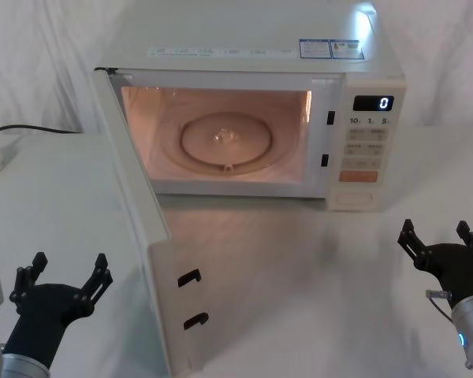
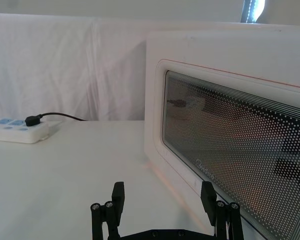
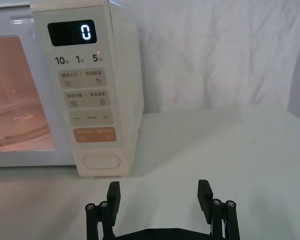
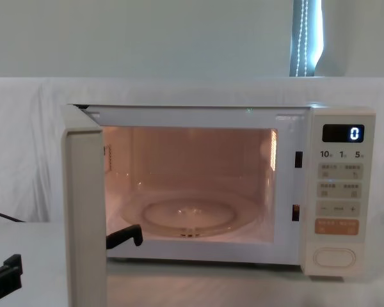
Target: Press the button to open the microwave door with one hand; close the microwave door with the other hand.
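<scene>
In the head view, the swung-open microwave door (image 1: 146,236) is seen just right of the spread-fingered left gripper (image 1: 71,272) at lower left, nearer than the likewise spread right gripper (image 1: 444,236).

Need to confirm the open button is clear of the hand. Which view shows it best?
The right wrist view: the button faces the camera, apart from the open right hand. The chest view shows it smaller; the head view shows it small, from above.
</scene>
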